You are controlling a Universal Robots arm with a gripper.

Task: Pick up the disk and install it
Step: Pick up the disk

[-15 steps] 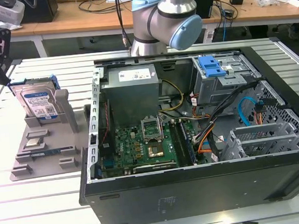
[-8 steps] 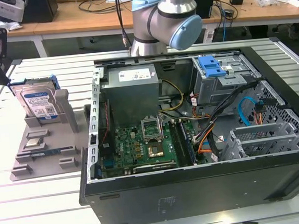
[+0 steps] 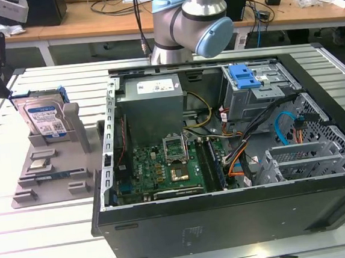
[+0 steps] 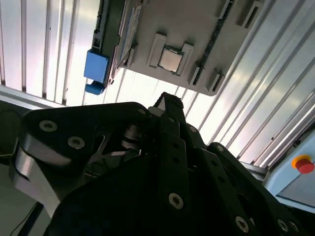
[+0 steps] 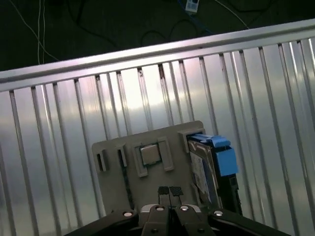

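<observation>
Flat silver-grey rectangular disk (image 3: 43, 119), blue-railed: standing on edge in grey plastic fixture (image 3: 43, 173), beside open black computer case (image 3: 229, 220). Black gripper (image 5: 170, 191): fingers closed, empty, above fixture; disk offset to one side.

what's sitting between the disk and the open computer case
In the exterior view, the upright post of the grey holder stands beside the disk. Then a narrow strip of bare slatted table runs up to the computer case.

My claw (image 5: 169, 191) hangs empty, fingertips (image 5: 163, 191) pressed together (nothing between them); my arm (image 3: 190, 19) shows blue-capped joints.
</observation>
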